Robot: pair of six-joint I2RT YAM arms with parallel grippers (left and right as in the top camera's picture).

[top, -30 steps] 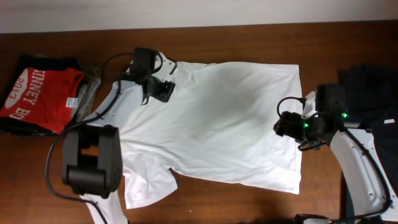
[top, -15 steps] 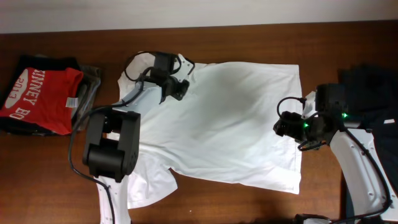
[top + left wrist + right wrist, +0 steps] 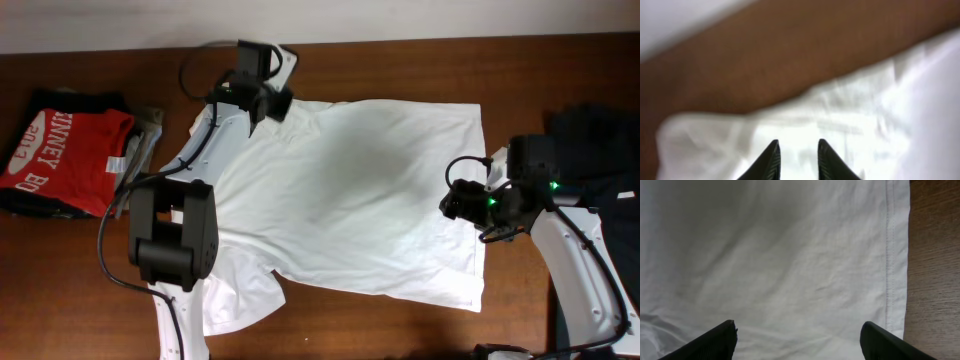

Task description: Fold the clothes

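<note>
The white shirt (image 3: 350,190) lies spread flat over the middle of the table, its neck end toward the left and one sleeve hanging toward the front left. My left gripper (image 3: 268,100) is at the shirt's far left edge near the neck. In the left wrist view its fingertips (image 3: 797,145) stand a narrow gap apart over blurred white fabric (image 3: 865,110), nothing visibly pinched. My right gripper (image 3: 455,205) hovers over the shirt's right hem. It is wide open (image 3: 797,330), with flat cloth (image 3: 790,255) and the stitched hem below it.
A red shirt with white lettering (image 3: 60,150) lies on a dark stack at the table's left end. Dark cloth (image 3: 590,140) sits at the far right behind the right arm. Bare brown wood (image 3: 935,280) borders the hem. The table's far edge (image 3: 400,40) meets a pale wall.
My left arm swung from the shirt's neck area toward the far edge of the table, and its jaws narrowed. The right arm stayed still.
</note>
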